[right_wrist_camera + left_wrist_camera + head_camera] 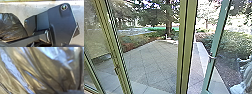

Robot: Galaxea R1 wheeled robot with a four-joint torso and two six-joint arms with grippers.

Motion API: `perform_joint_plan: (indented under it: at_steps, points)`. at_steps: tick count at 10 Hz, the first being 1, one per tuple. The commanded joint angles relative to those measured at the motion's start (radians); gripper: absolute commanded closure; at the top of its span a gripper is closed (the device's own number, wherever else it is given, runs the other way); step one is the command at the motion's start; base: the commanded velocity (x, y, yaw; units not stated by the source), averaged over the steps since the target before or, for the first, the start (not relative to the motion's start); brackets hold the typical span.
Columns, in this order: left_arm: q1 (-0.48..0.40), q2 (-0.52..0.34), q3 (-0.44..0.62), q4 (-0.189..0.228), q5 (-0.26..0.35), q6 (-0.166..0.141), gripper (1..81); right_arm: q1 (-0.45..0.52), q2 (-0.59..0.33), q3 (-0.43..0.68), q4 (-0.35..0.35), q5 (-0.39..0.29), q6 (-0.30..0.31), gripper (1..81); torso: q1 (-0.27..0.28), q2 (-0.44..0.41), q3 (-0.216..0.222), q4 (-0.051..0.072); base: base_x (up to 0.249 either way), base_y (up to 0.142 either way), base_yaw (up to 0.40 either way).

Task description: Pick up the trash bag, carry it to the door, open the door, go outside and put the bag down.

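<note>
Dark, shiny plastic of the trash bag (50, 70) lies in creased folds right up against the camera in the left wrist view, with bright bluish reflections on it. The bag (11, 26) is also visible in the right wrist view, beside the robot's dark base, above a grey floor. In the head view the glass door (216, 42) has a pale green frame and stands at an angle on the right, with a handle on its edge. How the fingers of either gripper stand cannot be made out.
A yellow-green post (186, 47) rises between the glass panes. Beyond it spread a paved yard (151, 62), bushes (231, 42) and a tree (169, 17). Part of a pale figure or its reflection shows at the lower right.
</note>
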Motion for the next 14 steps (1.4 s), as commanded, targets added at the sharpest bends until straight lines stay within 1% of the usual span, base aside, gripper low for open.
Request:
perform_joint_plan:
  at_steps: [1,2,3,4,5,6,7,10,11,12,14]
  points:
    - [-0.053,0.002,-0.004,0.004,0.05,0.001,81.1,0.015,0.059,-0.087,-0.032,-0.034,-0.004,1.0,0.0,0.0,0.0,0.0,0.0,0.0,0.0]
    - [-0.053,0.004,-0.004,0.004,0.05,0.001,81.1,0.011,0.082,-0.116,-0.032,-0.033,-0.004,1.0,0.0,0.0,0.0,0.096,0.0,0.0,0.0]
    - [-0.055,0.005,-0.004,0.005,0.05,0.001,81.1,0.009,0.099,-0.136,-0.03,-0.033,-0.006,1.0,0.0,0.0,0.0,0.105,0.0,0.0,0.0]
    - [-0.055,0.005,-0.004,0.004,0.05,0.001,81.1,0.006,0.115,-0.158,-0.03,-0.033,-0.004,1.0,0.0,0.0,0.0,0.028,0.0,0.0,0.0]
    - [-0.057,0.005,-0.005,0.004,0.05,0.001,81.1,0.001,0.125,-0.171,-0.032,-0.033,-0.006,1.0,0.0,0.0,0.0,0.057,0.0,0.0,0.0]
    - [-0.061,0.007,-0.008,0.004,0.05,0.0,81.1,-0.003,0.143,-0.185,-0.043,-0.034,-0.006,1.0,0.0,0.0,0.0,0.079,0.0,0.0,0.0]
    - [-0.066,0.007,-0.01,0.004,0.05,0.0,81.1,-0.012,0.162,-0.204,-0.06,-0.033,-0.006,1.0,0.0,0.0,0.0,0.093,0.0,0.0,0.0]
    - [-0.072,0.018,-0.013,0.007,0.05,0.003,81.1,-0.035,0.284,-0.374,-0.093,-0.033,-0.006,1.0,0.0,0.0,0.0,0.093,0.0,0.0,0.0]
    - [-0.072,0.019,-0.013,0.007,0.05,0.004,81.1,-0.037,0.312,-0.418,-0.101,-0.033,-0.006,1.0,0.0,0.0,0.0,0.093,0.0,0.0,0.0]
    - [-0.075,0.019,-0.013,0.007,0.05,0.003,81.1,-0.04,0.336,-0.447,-0.119,-0.033,-0.006,1.0,0.0,0.0,0.0,0.093,0.0,0.0,0.0]
    - [-0.076,0.019,-0.013,0.007,0.05,0.004,81.1,-0.043,0.361,-0.474,-0.13,-0.033,-0.006,1.0,0.0,0.0,0.0,0.093,0.0,0.0,0.0]
